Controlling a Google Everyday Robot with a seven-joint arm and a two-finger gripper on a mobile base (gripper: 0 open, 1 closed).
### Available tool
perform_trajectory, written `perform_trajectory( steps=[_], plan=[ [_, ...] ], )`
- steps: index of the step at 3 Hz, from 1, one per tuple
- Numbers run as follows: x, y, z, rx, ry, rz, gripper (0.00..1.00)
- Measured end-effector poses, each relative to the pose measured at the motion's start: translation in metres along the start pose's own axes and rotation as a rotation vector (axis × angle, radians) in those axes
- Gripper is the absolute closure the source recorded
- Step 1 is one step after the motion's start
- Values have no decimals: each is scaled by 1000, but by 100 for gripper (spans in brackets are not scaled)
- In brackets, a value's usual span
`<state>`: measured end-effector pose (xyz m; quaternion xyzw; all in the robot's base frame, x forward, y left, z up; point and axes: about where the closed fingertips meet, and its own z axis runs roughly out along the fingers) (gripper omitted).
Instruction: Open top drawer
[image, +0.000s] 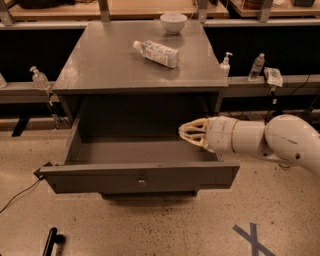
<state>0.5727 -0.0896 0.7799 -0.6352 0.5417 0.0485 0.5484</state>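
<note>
Grey metal tabletop (100, 65) stands mid-frame. Directly beneath it the top drawer (100, 177) is pulled well out, flat front toward the camera, interior exposed. White arm (290, 140) reaches in from the right. Its cream end effector (186, 132) points left over the drawer's right side; spread or pressed together cannot be told. Plastic bottle (156, 52) lies on its side on the tabletop. White bowl (173, 22) sits near the far edge. Small knob (142, 181) centres the drawer front.
</note>
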Motion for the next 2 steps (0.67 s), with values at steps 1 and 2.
perform_trajectory(
  steps=[1, 2],
  plan=[
    [0, -9, -10, 74, -81, 30, 100],
    [-1, -8, -8, 70, -85, 29, 75]
  ],
)
